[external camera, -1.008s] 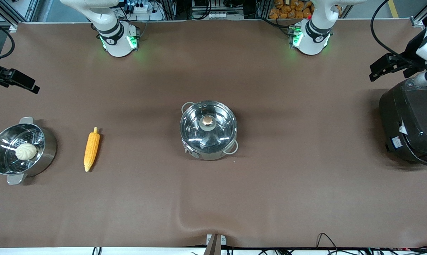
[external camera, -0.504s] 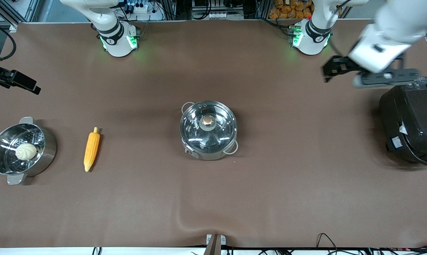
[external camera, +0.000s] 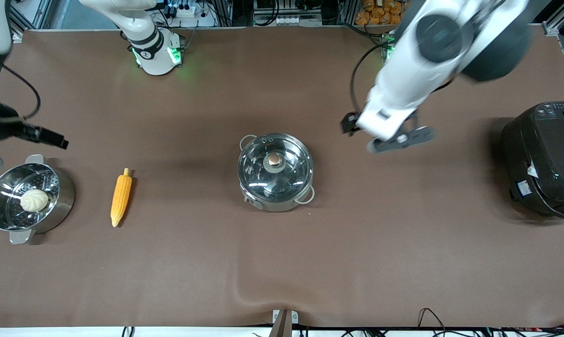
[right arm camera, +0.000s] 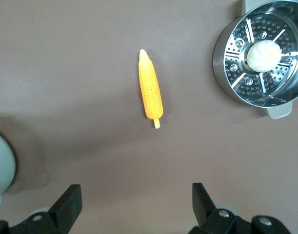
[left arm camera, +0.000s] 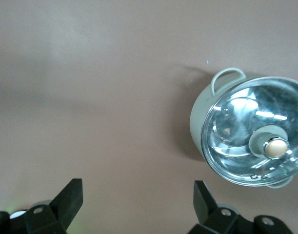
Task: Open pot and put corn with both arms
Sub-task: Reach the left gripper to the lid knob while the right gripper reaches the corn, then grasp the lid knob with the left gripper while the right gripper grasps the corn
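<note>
The shiny pot [external camera: 275, 173] stands in the middle of the table, shut by a glass lid with a copper-coloured knob [external camera: 275, 160]. It also shows in the left wrist view [left arm camera: 253, 139]. The yellow-orange corn [external camera: 121, 197] lies on the table toward the right arm's end, also in the right wrist view [right arm camera: 150, 90]. My left gripper [external camera: 349, 124] is open and empty [left arm camera: 137, 200], in the air over bare table beside the pot. My right gripper [external camera: 47, 137] is open and empty [right arm camera: 136, 200], over the table beside the steamer pot.
A steel steamer pot [external camera: 57, 206] holding a pale bun [external camera: 33, 200] stands at the right arm's end, beside the corn. A big black electric cooker [external camera: 544, 159] stands at the left arm's end. The brown mat has a ripple [external camera: 244, 290] near its front edge.
My left arm has swung from over the black cooker toward the pot. My right gripper has shifted a little toward the steamer pot. Pot, lid and corn have not moved.
</note>
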Controlling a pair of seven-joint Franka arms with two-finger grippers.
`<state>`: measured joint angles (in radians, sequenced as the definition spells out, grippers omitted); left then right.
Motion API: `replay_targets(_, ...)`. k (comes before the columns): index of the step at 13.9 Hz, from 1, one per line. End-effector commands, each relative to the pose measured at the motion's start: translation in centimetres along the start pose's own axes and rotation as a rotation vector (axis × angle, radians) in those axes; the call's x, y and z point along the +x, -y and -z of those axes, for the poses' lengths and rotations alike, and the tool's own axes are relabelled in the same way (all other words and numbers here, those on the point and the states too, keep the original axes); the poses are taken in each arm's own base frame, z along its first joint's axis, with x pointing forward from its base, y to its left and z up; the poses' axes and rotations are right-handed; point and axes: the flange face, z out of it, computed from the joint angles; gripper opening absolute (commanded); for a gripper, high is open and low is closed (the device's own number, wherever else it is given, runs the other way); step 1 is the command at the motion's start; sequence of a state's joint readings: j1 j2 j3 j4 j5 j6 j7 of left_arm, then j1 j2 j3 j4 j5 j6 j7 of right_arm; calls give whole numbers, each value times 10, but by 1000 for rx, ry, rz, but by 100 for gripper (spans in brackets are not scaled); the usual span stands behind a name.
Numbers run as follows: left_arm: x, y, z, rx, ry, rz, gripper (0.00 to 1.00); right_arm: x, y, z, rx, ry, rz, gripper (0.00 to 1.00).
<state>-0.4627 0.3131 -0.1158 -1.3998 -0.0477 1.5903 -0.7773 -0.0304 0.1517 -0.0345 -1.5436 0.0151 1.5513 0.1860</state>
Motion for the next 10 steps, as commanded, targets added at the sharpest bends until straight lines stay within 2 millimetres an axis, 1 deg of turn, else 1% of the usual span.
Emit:
replay_targets(1,-6,-46,-25,-37,-6,26,100,43,-18,-57,-9,42,2,100)
replay_targets(2,-23,-70,-37,-39,-18,11,100,60,-20,-83,-12,48,2,100)
replay_targets(3,-37,-96,-57,-34,-30,-2,100,74,-23,-108,-14,57,-6,100)
replay_targets(4,-52,-122,-84,-20,-48,-7,100,83,-22,-131,-16,66,-6,100)
replay_targets(5,-64,-144,-110,1,-70,-2,100,92,-20,-153,-17,65,-6,100)
replay_targets(6,-75,-161,-129,-4,-87,15,100,101,-17,-175,-18,61,-1,100)
replay_targets(7,-80,-170,-136,-20,-93,29,100,105,-16,-194,-18,56,2,100)
replay_targets(8,-81,-173,-138,-32,-100,25,100,108,-14,-211,-19,53,5,100)
replay_targets(10,-90,-184,-141,-63,-122,-6,97,118,-9,-248,-25,66,11,100)
